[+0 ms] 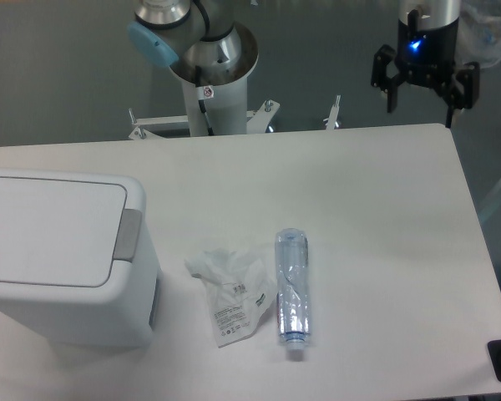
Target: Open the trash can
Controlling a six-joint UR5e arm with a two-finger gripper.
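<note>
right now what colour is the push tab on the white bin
Grey, on the large white boxy plastic bin; the fixed camera shows it.

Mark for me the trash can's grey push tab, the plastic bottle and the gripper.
grey push tab (129, 234), fixed camera view, middle of the tab on the trash can's right edge.
plastic bottle (292, 284), fixed camera view, mid-body of the bottle lying on the table.
gripper (424, 93), fixed camera view, gap midway between its fingertips.

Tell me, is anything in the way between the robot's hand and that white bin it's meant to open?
Nothing visible blocks it. The hand hangs open past the table's far right edge; the trash can sits at the left. The bottle and crumpled wrapper lie nearer the front, off the direct line.
</note>
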